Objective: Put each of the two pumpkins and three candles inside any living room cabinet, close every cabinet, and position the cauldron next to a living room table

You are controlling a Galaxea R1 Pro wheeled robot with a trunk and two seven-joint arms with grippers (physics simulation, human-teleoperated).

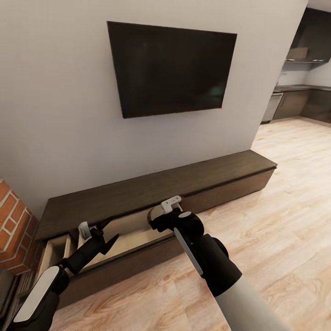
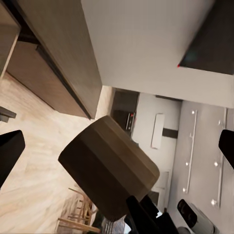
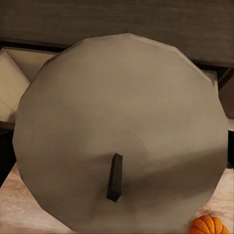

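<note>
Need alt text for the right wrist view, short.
A large pale grey candle, seen end-on with its dark wick facing the camera, takes up most of the frame. Behind it are the dark wood cabinet and an open drawer's beige interior; an orange pumpkin sits on the wood floor at the edge.

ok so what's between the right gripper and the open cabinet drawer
A pale candle, wick end toward the camera, sits between the right gripper and the open drawer, as the right wrist view shows.
</note>
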